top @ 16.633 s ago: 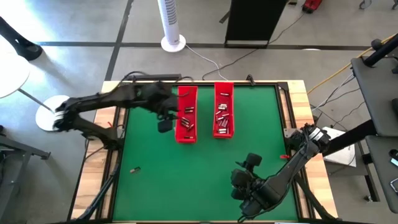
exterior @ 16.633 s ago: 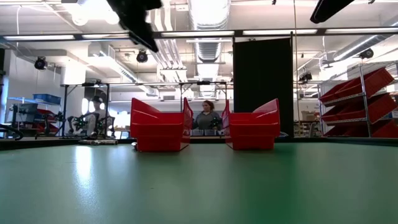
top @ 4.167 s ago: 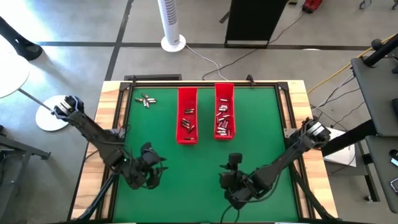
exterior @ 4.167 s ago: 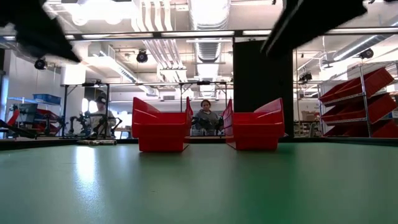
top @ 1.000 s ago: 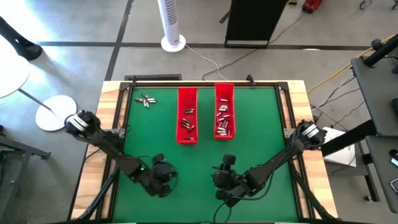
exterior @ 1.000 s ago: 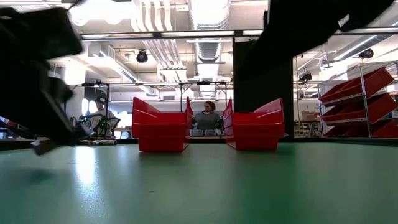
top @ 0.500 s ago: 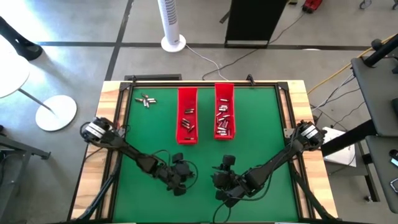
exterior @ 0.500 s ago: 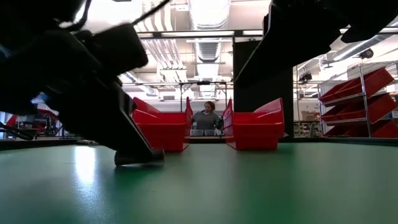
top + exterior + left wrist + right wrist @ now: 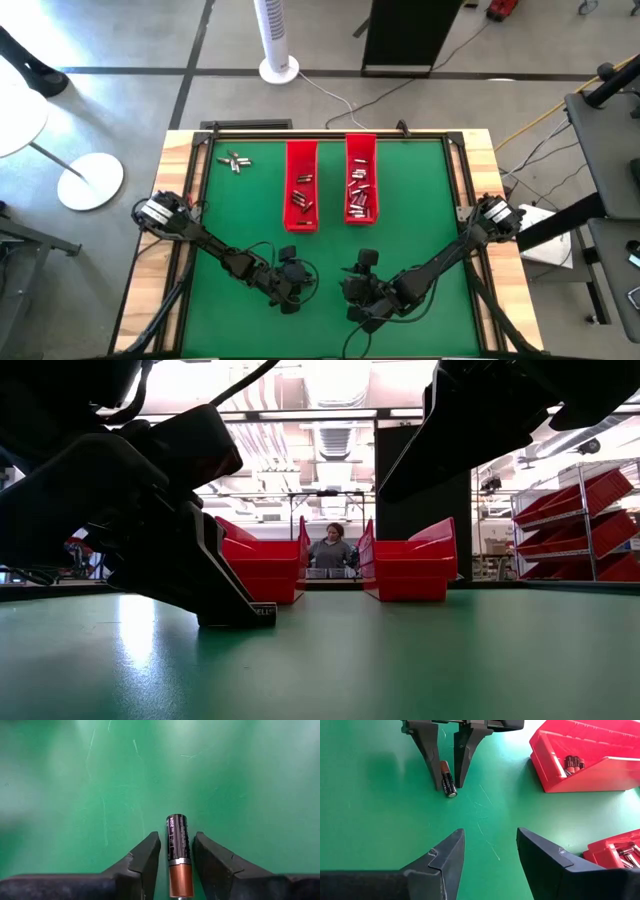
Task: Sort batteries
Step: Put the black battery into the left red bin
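One black-and-copper battery (image 9: 177,850) lies flat on the green mat near the table's front middle. My left gripper (image 9: 177,837) is open, with its fingertips down at the mat. One finger stands on each side of the battery, along its length, with a thin gap on both sides. The right wrist view shows that same battery (image 9: 447,779) between those fingers. My right gripper (image 9: 490,837) hovers open above the mat just to the right of it (image 9: 352,298), holding nothing. More batteries lie in two red trays (image 9: 300,195) (image 9: 360,190).
The two red trays stand side by side at the far middle of the mat. A small cluster of loose batteries (image 9: 234,161) lies at the far left corner. In the low view a person (image 9: 333,547) sits beyond the table.
My left gripper has travelled toward the table's front edge and sunk to the mat, stopping close to my right gripper. The right arm has moved a little toward the left gripper and lower.
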Robot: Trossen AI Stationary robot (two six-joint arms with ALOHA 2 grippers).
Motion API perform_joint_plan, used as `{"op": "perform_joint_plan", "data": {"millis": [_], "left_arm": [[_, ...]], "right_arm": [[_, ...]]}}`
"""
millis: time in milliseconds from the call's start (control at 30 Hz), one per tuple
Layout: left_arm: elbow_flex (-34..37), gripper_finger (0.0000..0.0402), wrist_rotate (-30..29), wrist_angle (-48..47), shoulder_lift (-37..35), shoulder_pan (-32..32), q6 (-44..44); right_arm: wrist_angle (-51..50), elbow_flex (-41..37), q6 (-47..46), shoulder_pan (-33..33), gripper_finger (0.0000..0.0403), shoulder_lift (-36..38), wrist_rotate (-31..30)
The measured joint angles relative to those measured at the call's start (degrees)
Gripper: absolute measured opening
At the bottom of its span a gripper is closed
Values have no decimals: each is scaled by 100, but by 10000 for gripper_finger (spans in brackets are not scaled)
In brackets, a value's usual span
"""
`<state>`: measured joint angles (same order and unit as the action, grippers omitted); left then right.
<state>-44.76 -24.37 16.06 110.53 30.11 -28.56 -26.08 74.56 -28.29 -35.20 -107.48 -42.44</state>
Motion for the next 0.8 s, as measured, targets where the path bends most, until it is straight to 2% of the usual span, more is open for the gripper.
{"op": "perform_joint_plan", "data": {"millis": [133, 333, 600, 800], "left_arm": [[35, 103, -27, 35, 1, 7, 15], [42, 31, -39, -58, -3, 7, 90], [28, 28, -50, -249, -121, 7, 101], [-61, 29, -178, -942, -771, -98, 696]], "right_arm": [[1, 0, 0, -1, 180, 0, 0], [1, 0, 0, 0, 173, 0, 0], [-25, 12, 199, -4, 164, 0, 90], [-56, 39, 236, -2, 171, 11, 90]]}}
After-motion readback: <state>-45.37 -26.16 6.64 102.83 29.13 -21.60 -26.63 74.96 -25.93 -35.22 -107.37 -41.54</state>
